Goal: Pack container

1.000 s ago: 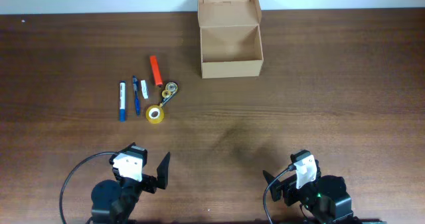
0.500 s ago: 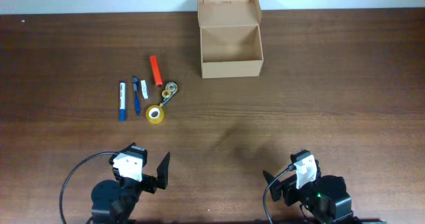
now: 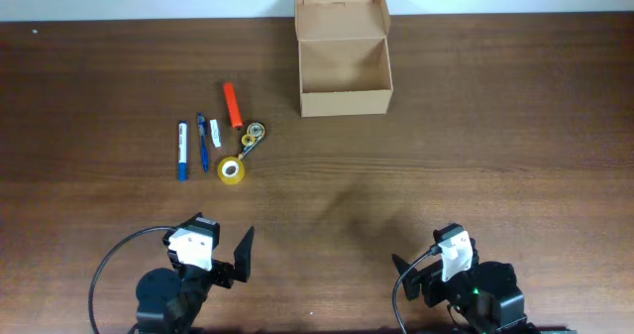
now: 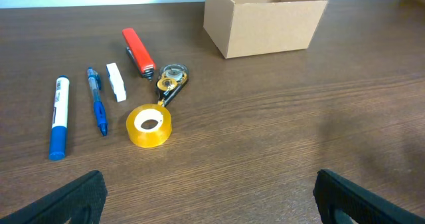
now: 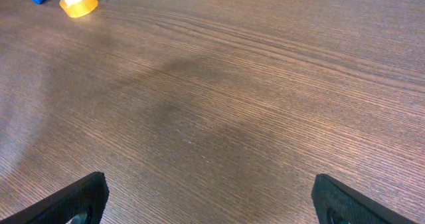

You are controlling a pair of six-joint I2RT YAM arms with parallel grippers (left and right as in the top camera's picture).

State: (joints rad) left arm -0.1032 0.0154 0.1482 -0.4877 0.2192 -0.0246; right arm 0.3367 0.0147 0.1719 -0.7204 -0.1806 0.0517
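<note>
Overhead: the container [image 3: 345, 101] is seen at the far side of the table [image 3: 475, 146], lid flap [image 3: 340, 12] open, nothing inside. It is judged light, thin-walled and easily slid or crushed, so a side wall is best pinched gently.

Left wrist: the left gripper [image 4: 212, 204] is spread wide and holds nothing. A tape roll [image 4: 149, 125] and a blue marker [image 4: 58, 117] lie ahead.

Right wrist: the right gripper [image 5: 209, 201] is spread wide and empty.

Small tan cardboard container [image 3: 344, 102] sits upright at the far side of the dark wooden counter [image 3: 495, 146], just right of centre. Its hinged flap lid [image 3: 340, 13] is thrown back toward the far edge, and the rectangular interior stands open, its bare cardboard floor showing.
</note>
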